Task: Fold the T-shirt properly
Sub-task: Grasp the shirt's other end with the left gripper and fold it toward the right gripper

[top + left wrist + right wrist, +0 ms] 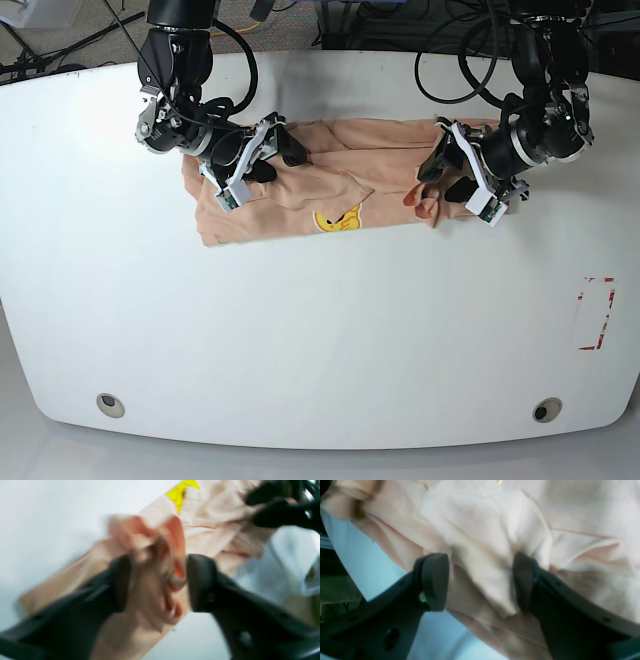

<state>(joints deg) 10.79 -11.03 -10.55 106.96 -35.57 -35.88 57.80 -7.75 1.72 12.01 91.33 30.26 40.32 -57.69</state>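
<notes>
The T-shirt point(330, 195) lies bunched in a long band across the far part of the white tabletop point(300, 340), between the two arms. A yellow print point(338, 220) shows on its near edge, contrary to a plain shirt; no letters can be read on it, and in the left wrist view it is only a yellow patch cut off by the top edge. That view is blurred, so the folds there are hard to sort out. The left pincer point(157, 582) stands released, its jaws apart on either side of a crumpled, reddish-lit fold, perhaps a sleeve, without clearly pressing it. The right pincer point(480, 580) is also spread, its black pads resting on the cloth with a loose ridge of fabric between them, not clamped. Black cables point(450, 60) hang behind the arms. A red-edged marking point(596, 312) sits near the tabletop's edge, and two round fittings point(111, 404) lie at its near corners.
</notes>
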